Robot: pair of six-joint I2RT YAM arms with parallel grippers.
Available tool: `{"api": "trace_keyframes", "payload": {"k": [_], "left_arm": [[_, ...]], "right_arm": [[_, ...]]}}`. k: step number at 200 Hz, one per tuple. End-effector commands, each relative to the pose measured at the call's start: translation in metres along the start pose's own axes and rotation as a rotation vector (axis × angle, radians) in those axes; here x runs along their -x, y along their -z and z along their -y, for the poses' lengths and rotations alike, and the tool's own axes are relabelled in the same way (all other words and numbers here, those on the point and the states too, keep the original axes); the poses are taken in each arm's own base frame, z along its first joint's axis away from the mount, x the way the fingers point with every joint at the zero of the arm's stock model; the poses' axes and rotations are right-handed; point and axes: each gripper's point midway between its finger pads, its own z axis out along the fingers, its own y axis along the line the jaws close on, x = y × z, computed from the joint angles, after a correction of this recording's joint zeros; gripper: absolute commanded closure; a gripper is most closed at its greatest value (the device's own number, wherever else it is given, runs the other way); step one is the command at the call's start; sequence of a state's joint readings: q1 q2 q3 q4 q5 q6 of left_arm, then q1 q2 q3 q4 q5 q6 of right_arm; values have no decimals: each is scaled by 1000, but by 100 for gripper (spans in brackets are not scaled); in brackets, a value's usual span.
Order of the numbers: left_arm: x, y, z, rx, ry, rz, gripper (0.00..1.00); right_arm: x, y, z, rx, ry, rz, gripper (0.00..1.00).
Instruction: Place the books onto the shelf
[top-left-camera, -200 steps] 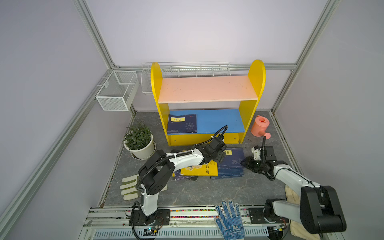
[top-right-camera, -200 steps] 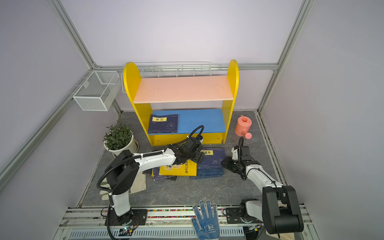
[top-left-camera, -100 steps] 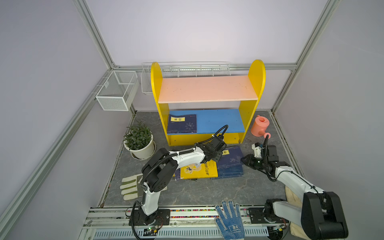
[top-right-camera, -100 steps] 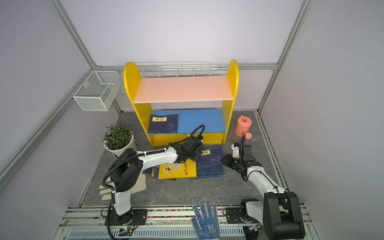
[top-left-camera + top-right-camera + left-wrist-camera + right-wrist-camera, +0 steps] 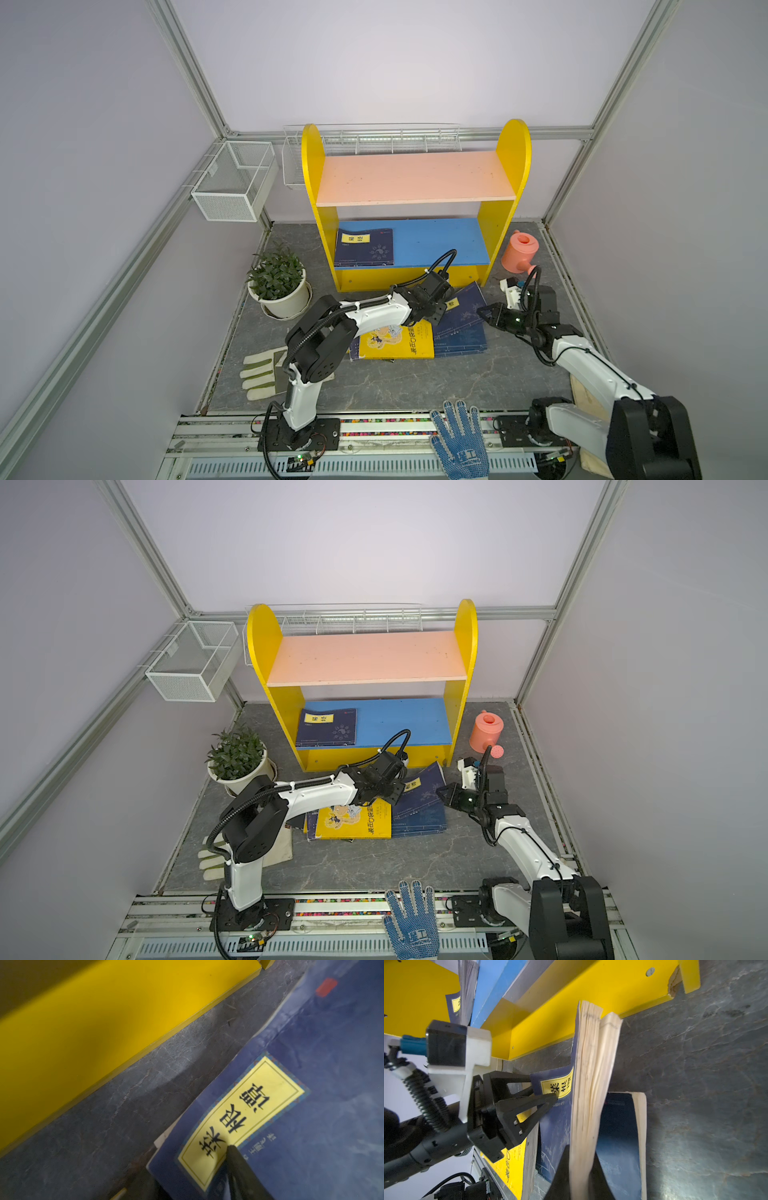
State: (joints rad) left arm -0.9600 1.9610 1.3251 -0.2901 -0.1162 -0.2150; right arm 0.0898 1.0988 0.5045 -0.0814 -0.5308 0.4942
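Observation:
The shelf (image 5: 415, 178) (image 5: 365, 656) stands at the back, and one navy book (image 5: 364, 247) (image 5: 326, 727) lies on its blue lower board (image 5: 440, 245). Before the shelf lies a pile of books with a yellow book (image 5: 395, 343) (image 5: 353, 823) (image 5: 510, 1165) on top. A navy book with a yellow label (image 5: 463, 316) (image 5: 424, 791) (image 5: 311, 1105) (image 5: 556, 1126) is tilted up off the pile. My left gripper (image 5: 440, 309) (image 5: 395, 791) (image 5: 193, 1167) (image 5: 544, 1093) pinches its labelled corner. My right gripper (image 5: 482, 311) (image 5: 441, 792) (image 5: 579, 1153) is shut on its page edge. Another navy book (image 5: 618, 1126) lies beneath.
A potted plant (image 5: 278, 286) stands left of the shelf and a pink watering can (image 5: 519, 251) right of it. White wire baskets (image 5: 232, 183) hang on the left wall and behind the shelf. A white glove (image 5: 262, 374) and a blue dotted glove (image 5: 459, 440) lie near the front.
My right gripper has closed on the navy book's page edge, and that side has risen off the pile. My left gripper has narrowed onto the labelled corner.

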Motion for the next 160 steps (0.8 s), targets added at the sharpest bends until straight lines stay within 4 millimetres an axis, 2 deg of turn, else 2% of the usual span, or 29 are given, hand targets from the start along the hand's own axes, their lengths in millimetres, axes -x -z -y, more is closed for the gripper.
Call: {"api": "trace_keyframes", "payload": {"k": [1, 25, 37, 56, 72, 89, 108, 127, 139, 160], "left_arm": [[-8, 10, -2, 26, 4, 11, 41], [26, 48, -28, 147, 67, 158, 22], [45, 73, -43, 221, 111, 246, 20], [65, 112, -65, 294, 198, 367, 15], [65, 135, -94, 345, 344, 420, 14], [46, 149, -130, 389, 527, 432, 13], [12, 161, -165, 463, 694, 452, 13], [-33, 178, -195, 560, 856, 452, 13], [-59, 189, -208, 598, 938, 441, 13], [-93, 215, -227, 694, 1026, 458, 13]], "right_arm": [[7, 11, 2, -69, 43, 52, 94], [25, 40, 1, -175, 90, 159, 94], [35, 55, -6, -198, 124, 211, 94], [48, 78, -35, -149, 197, 270, 94], [55, 88, -65, -52, 230, 293, 94], [63, 92, -94, 48, 236, 318, 94], [78, 92, -124, 144, 222, 380, 94], [87, 80, -158, 234, 213, 400, 94], [93, 69, -177, 277, 206, 406, 94], [100, 44, -212, 360, 197, 399, 94]]}}
